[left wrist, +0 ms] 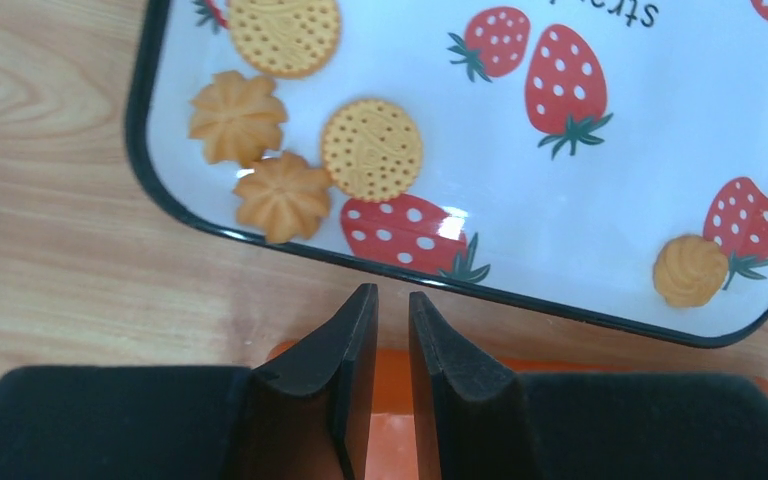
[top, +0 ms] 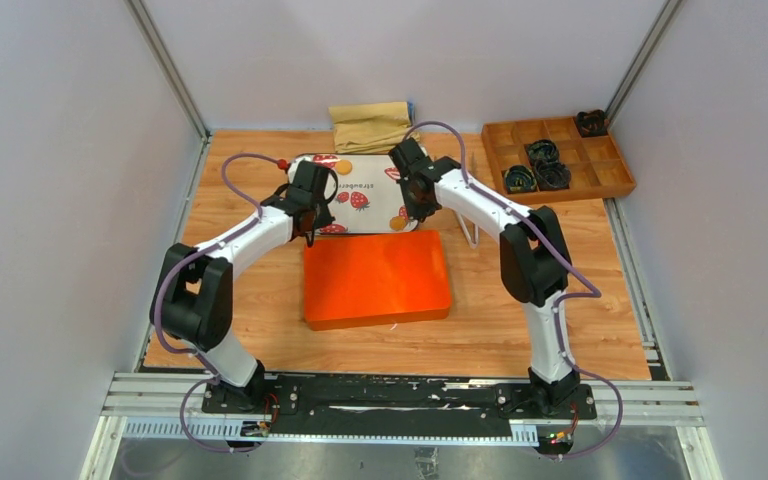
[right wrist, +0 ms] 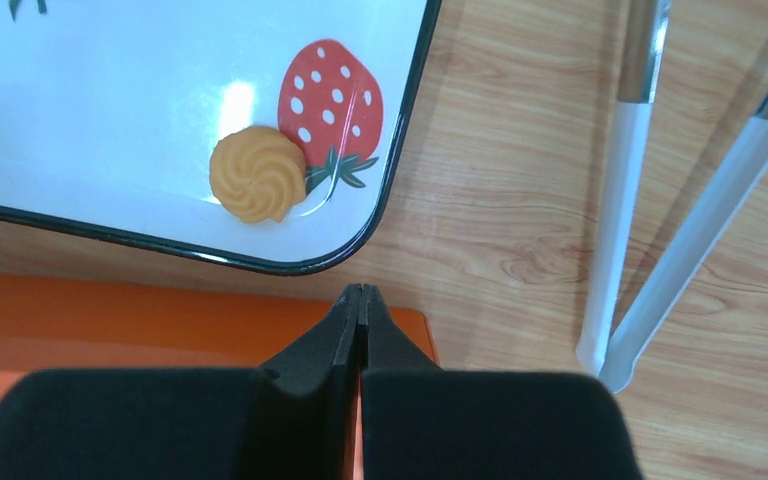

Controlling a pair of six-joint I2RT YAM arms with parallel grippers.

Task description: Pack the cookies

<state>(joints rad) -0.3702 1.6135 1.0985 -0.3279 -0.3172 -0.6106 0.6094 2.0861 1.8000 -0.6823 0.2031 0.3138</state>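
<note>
Judging by the feeds, packing has barely begun: the golden cookies (left wrist: 371,149) I can see lie on the strawberry tray (left wrist: 560,301), a cluster at its near left corner, one by the far edge and one swirl (right wrist: 257,173) near right, while the orange box (top: 375,278) looks closed. My left gripper (left wrist: 392,292) hangs a slit apart, empty; my right gripper (right wrist: 362,290) is pinched together, empty. The tray's print reads "strawberr…", the rest hidden.

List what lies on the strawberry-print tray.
On the white black-rimmed tray: three round golden cookies, two flower-shaped cookies, one swirled cookie near its corner. The left arm and right arm cover parts overhead; more may hide there.
</note>
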